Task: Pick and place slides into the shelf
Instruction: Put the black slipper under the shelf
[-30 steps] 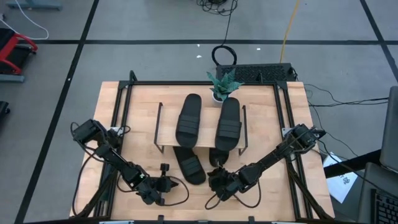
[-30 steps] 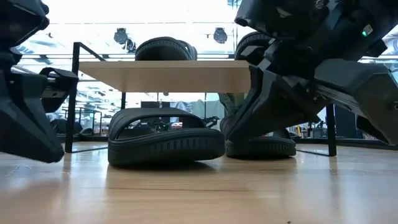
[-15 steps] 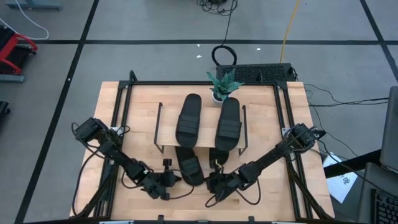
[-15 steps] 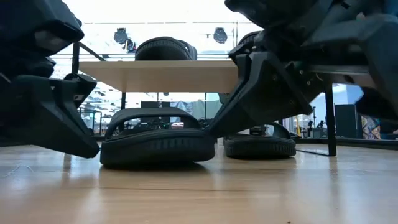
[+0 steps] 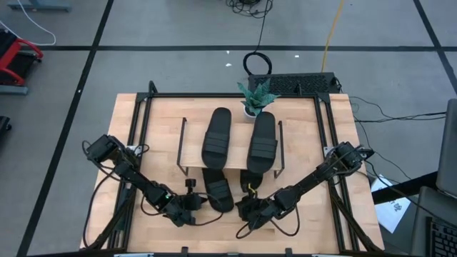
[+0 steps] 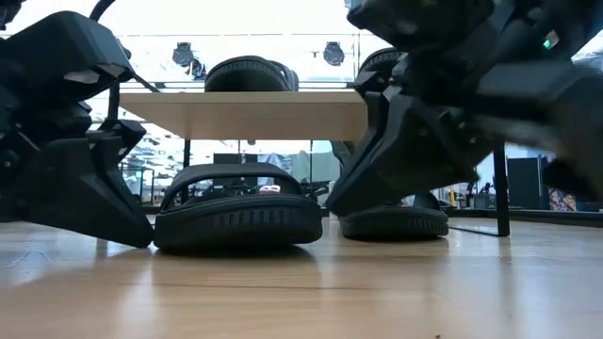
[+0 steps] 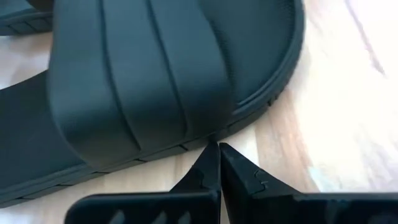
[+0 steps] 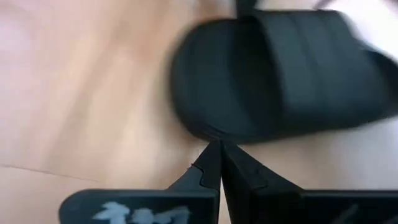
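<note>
Left tool moved up against lower-left slide, nudging it.

The far ends of two lower slides were hidden under the shelf, and the right wrist view was blurred.

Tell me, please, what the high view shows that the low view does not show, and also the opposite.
Only the high view shows all of the small plant, the whole table and both arms from base to tool. Only the low view shows the space under the shelf from the side, and the room behind. Both show two slides on top, two lower slides, and the left tool and right tool close to them.
</note>
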Robot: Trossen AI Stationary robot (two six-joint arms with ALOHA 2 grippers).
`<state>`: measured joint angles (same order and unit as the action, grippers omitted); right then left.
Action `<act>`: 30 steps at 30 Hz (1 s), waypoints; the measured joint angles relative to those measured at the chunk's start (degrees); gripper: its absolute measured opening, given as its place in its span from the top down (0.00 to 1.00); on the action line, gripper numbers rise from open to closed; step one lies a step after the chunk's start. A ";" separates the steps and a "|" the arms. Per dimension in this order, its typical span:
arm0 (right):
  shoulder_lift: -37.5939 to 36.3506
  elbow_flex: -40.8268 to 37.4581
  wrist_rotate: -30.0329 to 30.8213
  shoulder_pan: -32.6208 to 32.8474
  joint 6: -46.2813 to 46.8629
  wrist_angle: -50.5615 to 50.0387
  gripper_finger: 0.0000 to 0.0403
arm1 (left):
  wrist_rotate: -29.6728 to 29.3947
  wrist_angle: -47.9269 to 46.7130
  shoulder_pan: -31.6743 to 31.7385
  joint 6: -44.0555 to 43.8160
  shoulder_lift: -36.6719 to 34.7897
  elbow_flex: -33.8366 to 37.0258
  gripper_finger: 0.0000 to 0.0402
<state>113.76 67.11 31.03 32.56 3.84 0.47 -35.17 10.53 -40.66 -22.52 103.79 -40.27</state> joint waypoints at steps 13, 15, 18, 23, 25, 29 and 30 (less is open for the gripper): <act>-0.25 0.00 -1.53 -1.32 1.62 -0.26 1.00 | -0.69 0.04 1.12 1.02 -0.03 0.00 1.00; -0.25 0.00 -2.42 -1.32 1.44 -0.02 1.00 | -0.67 0.06 1.47 1.24 -0.03 0.00 1.00; -0.25 0.00 -4.88 -1.75 1.44 1.14 1.00 | -0.70 -0.04 1.98 1.39 -0.08 0.00 1.00; -0.25 -0.02 -6.19 -2.49 1.01 1.51 1.00 | -0.91 -0.22 2.12 2.11 -0.96 0.02 1.00; -0.25 -0.02 -7.59 -2.92 0.85 1.86 1.00 | -0.91 -0.21 2.10 2.70 -1.45 0.02 1.00; -0.25 -0.04 -8.71 -3.52 0.48 1.91 1.00 | -0.91 -0.18 2.96 3.03 -1.53 0.02 1.00; -0.25 -0.04 -9.17 -3.70 0.34 1.93 1.00 | -0.94 -0.17 3.29 3.32 -1.53 0.02 1.00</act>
<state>113.51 67.07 21.86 28.86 4.18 2.40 -36.11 10.36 -37.37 -19.20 102.26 -40.25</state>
